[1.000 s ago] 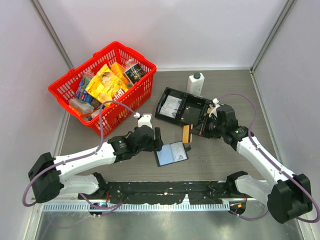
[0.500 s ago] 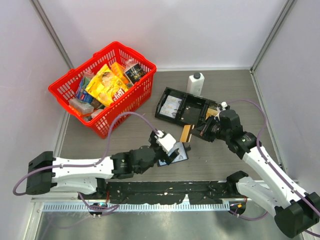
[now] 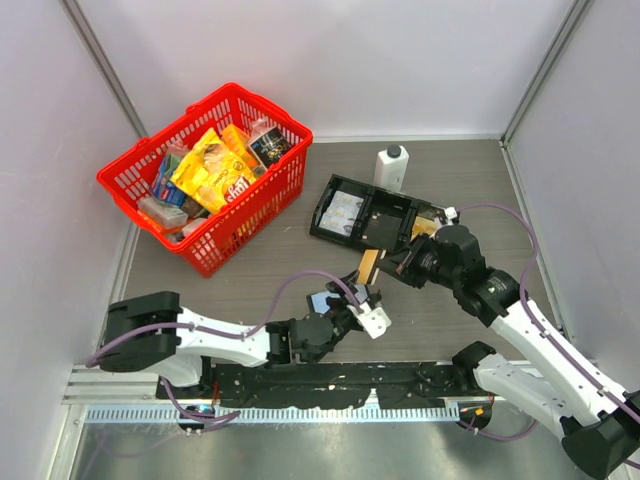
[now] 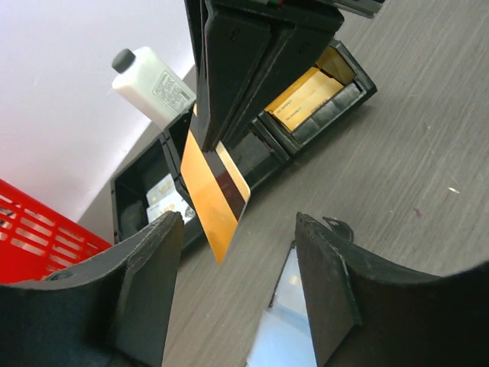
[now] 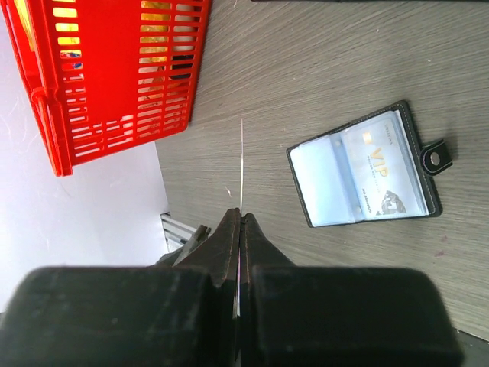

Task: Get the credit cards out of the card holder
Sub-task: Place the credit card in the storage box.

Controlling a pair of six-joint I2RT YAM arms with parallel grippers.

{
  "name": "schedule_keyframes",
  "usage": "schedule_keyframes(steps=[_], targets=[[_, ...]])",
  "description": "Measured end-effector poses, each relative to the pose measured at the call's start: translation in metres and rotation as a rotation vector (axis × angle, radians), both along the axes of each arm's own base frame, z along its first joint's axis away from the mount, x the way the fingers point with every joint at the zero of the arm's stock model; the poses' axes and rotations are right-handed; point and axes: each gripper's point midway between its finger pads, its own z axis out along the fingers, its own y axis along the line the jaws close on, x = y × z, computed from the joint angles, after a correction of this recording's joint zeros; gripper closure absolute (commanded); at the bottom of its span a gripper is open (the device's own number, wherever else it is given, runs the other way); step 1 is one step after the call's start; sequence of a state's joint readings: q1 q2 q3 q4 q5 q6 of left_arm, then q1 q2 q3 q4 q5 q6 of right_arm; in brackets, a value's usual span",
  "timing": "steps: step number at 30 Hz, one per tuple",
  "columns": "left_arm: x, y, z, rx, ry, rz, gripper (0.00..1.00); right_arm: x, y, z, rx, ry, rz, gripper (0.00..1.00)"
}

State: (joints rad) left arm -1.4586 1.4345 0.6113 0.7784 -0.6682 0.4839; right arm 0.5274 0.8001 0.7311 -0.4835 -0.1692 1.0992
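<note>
From above, the right pincer (image 3: 386, 267) is closed on a golden-yellow card (image 3: 371, 264) and holds it above the table (image 3: 270, 262), just in front of the black three-compartment tray (image 3: 372, 214). A white bottle (image 3: 391, 166) with a black cap stands behind the tray. A red shopping basket (image 3: 206, 176) full of packets is at the far left. The left pincer (image 3: 362, 300) is well above the card holder (image 3: 322, 301) and covers most of it. Only a light blue corner shows.

In the left wrist view, the two fingers (image 4: 145, 290) stand wide apart and nothing is between them. Beyond them, the golden-yellow card (image 4: 215, 197) hangs from the right pincer (image 4: 246, 69), with its dark stripe visible. Behind it are the tray (image 4: 361, 86), which has yellow cards (image 4: 307, 95) in one compartment, and the bottle (image 4: 153, 89). A light blue face of the card holder (image 4: 286, 323) lies below the fingers.

In the right wrist view, the right pincer (image 5: 240, 223) is pressed tight on the card (image 5: 241, 164), which shows edge-on as a thin line. The card holder (image 5: 365, 173) lies open and flat on the table (image 5: 321, 69), to the right of the card. Its snap tab (image 5: 435, 158) sticks out at the right side. A light blue VIP card (image 5: 384, 174) sits in its right pocket. The basket (image 5: 114, 69) fills the upper left.
</note>
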Motion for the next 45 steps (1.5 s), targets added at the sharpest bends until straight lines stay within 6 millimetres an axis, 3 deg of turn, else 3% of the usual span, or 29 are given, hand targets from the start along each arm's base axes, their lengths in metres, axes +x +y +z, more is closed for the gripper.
schedule_keyframes(steps=[5,7,10,14,17,22,27,33,40,45], targets=[[0.007,-0.009,0.005,-0.014,-0.048,0.037,0.81,-0.003,0.001,0.001,0.003,0.006,-0.013,0.99],[0.009,-0.011,0.007,-0.017,-0.062,0.049,1.00,-0.003,0.001,0.001,0.005,0.007,-0.018,0.99],[0.011,-0.011,0.010,-0.023,-0.072,0.061,1.00,-0.003,-0.001,0.002,0.007,0.004,-0.030,0.95],[0.011,-0.010,0.013,-0.042,-0.067,0.068,1.00,-0.002,-0.001,0.005,0.008,-0.009,-0.031,0.70],[0.011,-0.007,0.016,-0.074,-0.035,0.075,1.00,0.001,-0.003,0.012,-0.016,-0.053,-0.022,0.59],[0.016,0.010,0.036,-0.189,0.074,0.078,1.00,0.011,-0.007,0.047,-0.079,-0.232,0.018,0.45],[0.034,0.040,0.061,-0.358,0.245,0.070,1.00,0.014,-0.008,0.079,-0.154,-0.486,0.114,0.29],[0.043,0.075,0.078,-0.522,0.422,0.029,1.00,0.011,0.007,0.082,-0.206,-0.674,0.282,0.28],[0.039,0.086,0.087,-0.640,0.603,-0.086,1.00,0.006,0.040,0.056,-0.193,-0.774,0.531,0.30],[0.040,0.090,0.080,-0.690,0.734,-0.152,1.00,0.001,0.052,0.046,-0.152,-0.825,0.623,0.31]])
